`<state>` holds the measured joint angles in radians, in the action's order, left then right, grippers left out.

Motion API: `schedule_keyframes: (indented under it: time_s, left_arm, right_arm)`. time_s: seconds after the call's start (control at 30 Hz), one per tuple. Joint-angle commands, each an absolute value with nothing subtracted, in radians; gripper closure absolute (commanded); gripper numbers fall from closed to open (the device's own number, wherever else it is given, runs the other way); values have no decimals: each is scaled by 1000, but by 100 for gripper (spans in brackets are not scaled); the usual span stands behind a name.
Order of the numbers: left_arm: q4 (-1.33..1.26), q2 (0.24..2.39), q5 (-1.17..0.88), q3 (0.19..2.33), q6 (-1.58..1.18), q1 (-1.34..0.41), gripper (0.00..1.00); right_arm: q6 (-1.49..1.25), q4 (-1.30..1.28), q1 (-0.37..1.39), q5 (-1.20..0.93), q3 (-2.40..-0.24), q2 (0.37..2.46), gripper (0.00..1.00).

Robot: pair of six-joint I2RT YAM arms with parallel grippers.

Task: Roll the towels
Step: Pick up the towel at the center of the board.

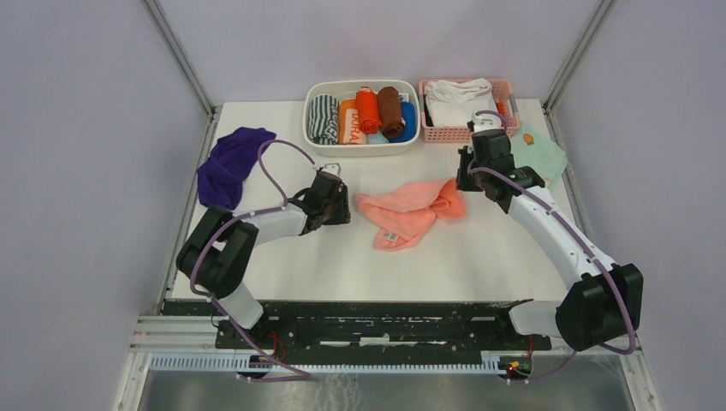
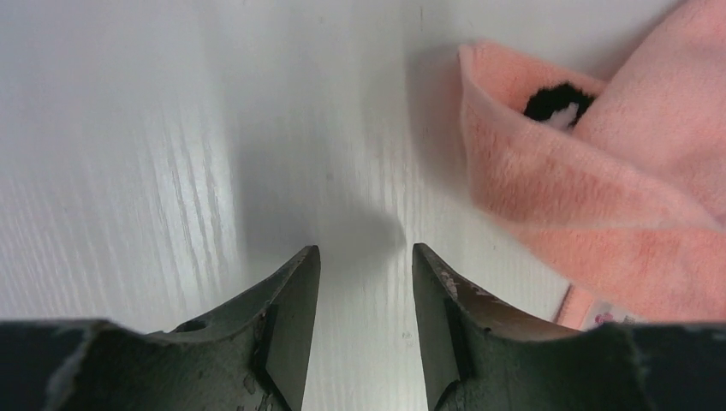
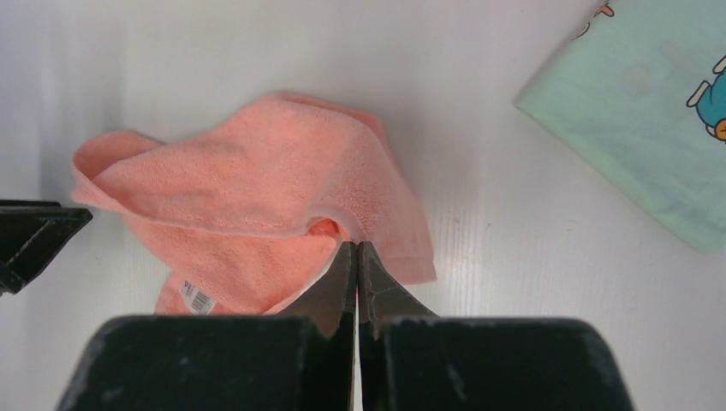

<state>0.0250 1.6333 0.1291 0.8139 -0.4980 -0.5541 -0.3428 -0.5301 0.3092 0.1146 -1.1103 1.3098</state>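
Two pincers flank crumpled pink towel (image 1: 409,214), centre frame: left pincer (image 2: 366,253) released beside its edge, right pincer (image 3: 356,244) clenched at fold. Best spread flat before rolling.

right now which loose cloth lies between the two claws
The salmon-pink towel, crumpled mid-table. The purple towel is heaped far left; the mint-green cloth lies flat far right.
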Motion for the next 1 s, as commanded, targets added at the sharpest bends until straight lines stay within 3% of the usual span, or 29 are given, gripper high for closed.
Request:
schedule_keyframes:
  time_s: [0.0,0.27,0.47,0.57,0.83,0.97]
  left_arm:
    - [-80,1695,86,866,-518,-556,46]
    - [-289,1684,-98,850,-522,-557,37]
    - [-359,1760,-207,893,-552,-557,37]
    - [-385,1814,-221,918,-574,-557,47]
    - [-393,1746,-169,934,-554,-549,95]
    - [-223,1564,-21,961,-470,-520,97]
  right_arm:
    - [-332,-476,309,77,-1102,1283,100]
    - [-322,-474,310,41,-1084,1268,100]
    - [-322,-471,309,24,-1077,1267,100]
    - [-322,-474,311,24,-1079,1262,100]
    - [-304,-503,309,74,-1104,1224,100]
    - [-293,-528,310,175,-1146,1202,100]
